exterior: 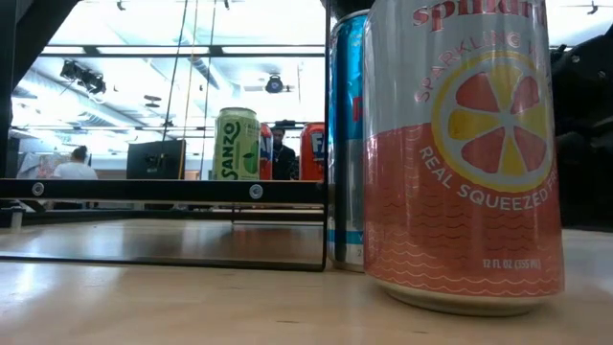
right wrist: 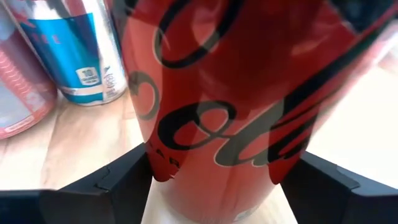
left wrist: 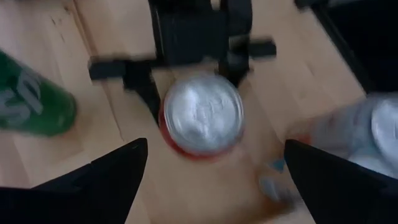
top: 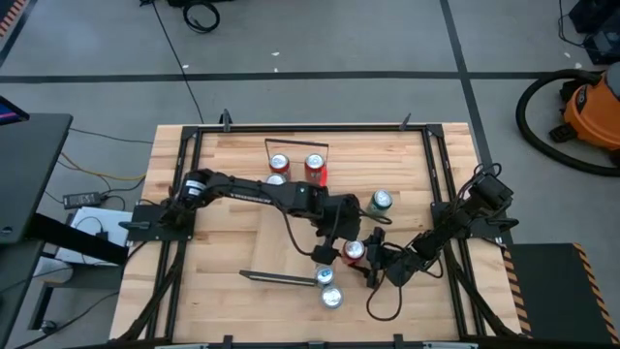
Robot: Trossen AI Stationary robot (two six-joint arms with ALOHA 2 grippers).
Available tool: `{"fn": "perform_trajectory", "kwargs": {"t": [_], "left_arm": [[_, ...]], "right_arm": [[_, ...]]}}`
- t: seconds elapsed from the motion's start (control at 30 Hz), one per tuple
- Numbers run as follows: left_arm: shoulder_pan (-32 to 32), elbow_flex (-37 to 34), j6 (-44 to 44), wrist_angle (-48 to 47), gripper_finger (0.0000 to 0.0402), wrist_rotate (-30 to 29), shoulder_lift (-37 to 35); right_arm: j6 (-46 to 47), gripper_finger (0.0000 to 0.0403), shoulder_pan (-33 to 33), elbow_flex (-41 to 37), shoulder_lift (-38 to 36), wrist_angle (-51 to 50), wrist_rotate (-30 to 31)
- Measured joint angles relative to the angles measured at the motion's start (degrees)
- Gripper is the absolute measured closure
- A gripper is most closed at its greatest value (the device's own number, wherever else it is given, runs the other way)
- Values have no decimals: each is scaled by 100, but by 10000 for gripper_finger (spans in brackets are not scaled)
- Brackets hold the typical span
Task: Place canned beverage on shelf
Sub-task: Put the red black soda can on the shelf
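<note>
A red cola can (top: 354,250) stands upright on the tabletop right of centre; it also fills the right wrist view (right wrist: 217,106). My right gripper (top: 368,260) reaches in from the table's right and is shut on it. My left gripper (top: 331,236) hangs open just above the can, and its fingers (left wrist: 118,174) stand wide apart on either side of the silver can top (left wrist: 202,112). The shelf shows by its black wire end frames, far (top: 296,145) and near (top: 281,277), and by a black bar (exterior: 163,190) in the low view. My right gripper pinches the red can's round side wall, low on its body (right wrist: 155,168), between its two fingers (right wrist: 106,186). The fingers come nearly level from the table's right side. The can stands upright with its base (right wrist: 211,214) on the tabletop.
A blue can (top: 325,276) and a pink grapefruit can (top: 332,298) stand close on the near side of the red can. A green can (top: 381,201) stands beyond it. More cans (top: 315,167) stand by the shelf's far frame. Black rails (top: 441,194) border the table.
</note>
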Motion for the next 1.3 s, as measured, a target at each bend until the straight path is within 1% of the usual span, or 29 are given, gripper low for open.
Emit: {"fn": "perform_trajectory", "kwargs": {"t": [0.03,0.13,0.3,0.5,0.7,0.83,1.07,1.23,1.3], "left_arm": [[-2,6,-102,159,13,-4,22],[-31,-7,-142,193,13,-37,41],[-28,2,76,268,13,-36,39],[-26,2,468,270,13,164,32],[-24,2,469,311,13,582,33],[-30,2,463,441,13,651,33],[-108,2,510,885,13,1012,33],[-188,2,584,1079,13,1032,33],[-200,2,584,1166,13,1029,33]], "right_arm": [[-35,93,-1,0,-3,17,-39],[-229,85,-7,-2,-33,80,-167],[-722,84,-12,15,-250,84,-500],[-1115,84,-106,13,-680,40,-887],[-1425,84,-161,14,-1169,-73,-991],[-1703,84,-214,11,-1484,-64,-1145],[-1927,84,-336,11,-1772,-40,-1956],[-2116,84,-425,11,-1872,7,-2326],[-2163,84,-471,11,-1896,-37,-2384]]}}
